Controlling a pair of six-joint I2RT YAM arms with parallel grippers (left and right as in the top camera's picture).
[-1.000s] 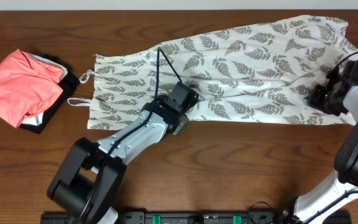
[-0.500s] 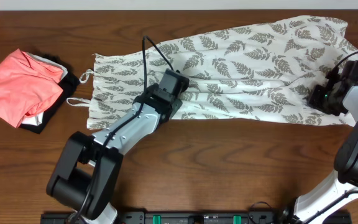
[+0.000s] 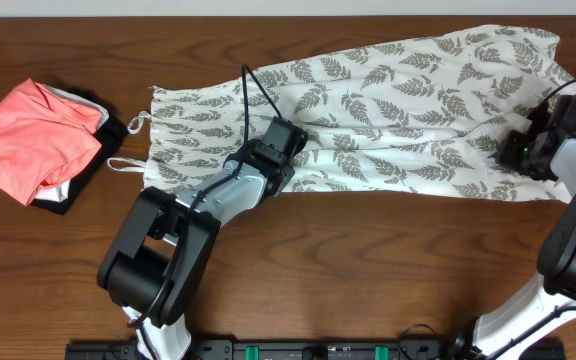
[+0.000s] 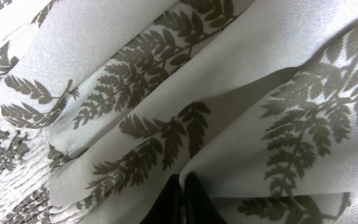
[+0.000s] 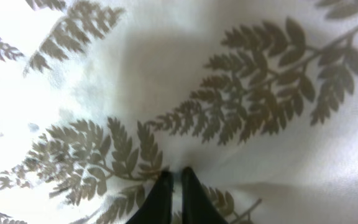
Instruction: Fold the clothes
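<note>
Left tool (image 4: 181,198) has dragged the near side edge of the fern-print dress (image 3: 398,90) toward 12 o'clock and right tool (image 5: 174,190) just pinched at 3 o'clock; both clamp the dress, spread 10-to-3 o'clock on desk (image 3: 368,270), so lift together, edge taut.

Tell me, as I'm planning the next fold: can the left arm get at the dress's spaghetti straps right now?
Probably yes: the spaghetti straps lie uncovered on the table, on its side. But the left gripper is shut on the dress, so it must release first.
</note>
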